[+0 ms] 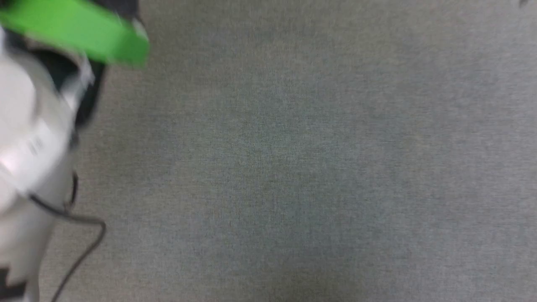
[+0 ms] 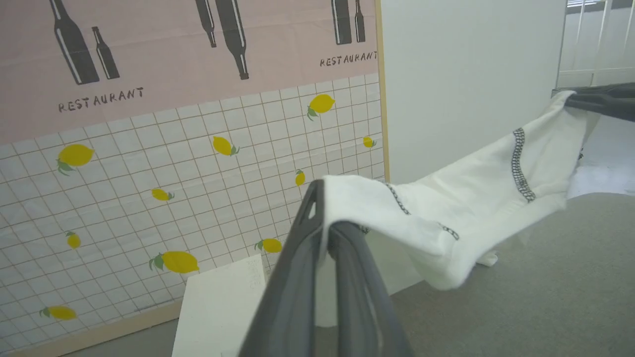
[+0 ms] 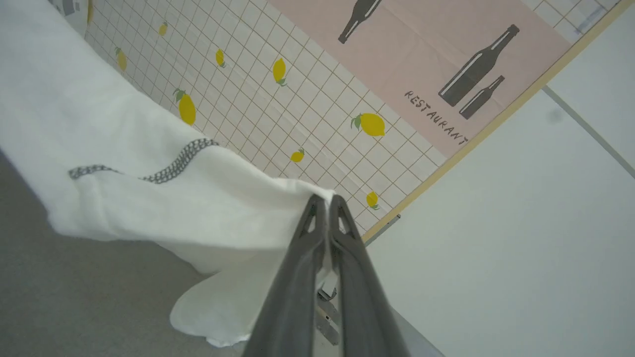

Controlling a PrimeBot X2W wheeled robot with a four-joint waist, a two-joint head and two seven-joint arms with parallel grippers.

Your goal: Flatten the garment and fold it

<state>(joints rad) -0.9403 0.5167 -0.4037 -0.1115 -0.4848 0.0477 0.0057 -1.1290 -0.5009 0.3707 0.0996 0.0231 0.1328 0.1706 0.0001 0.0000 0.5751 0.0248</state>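
Aloft, left fingers (image 2: 297, 277), right fingers (image 3: 297, 277), both pinching garment (image 2: 471, 198) (zigzag-stitched), poster (image 2: 149, 49) reading RESTAURANT

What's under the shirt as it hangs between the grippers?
Under the garment, held up by the left gripper and right gripper, a grey surface shows. The patch behind its drooping fold is hidden.

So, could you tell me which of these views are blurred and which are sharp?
Head view: heavily motion-blurred, the green part and pale forearm smeared. Left wrist view: sharp, the garment showing crisp stitching. Right wrist view: sharp, wall print readable.
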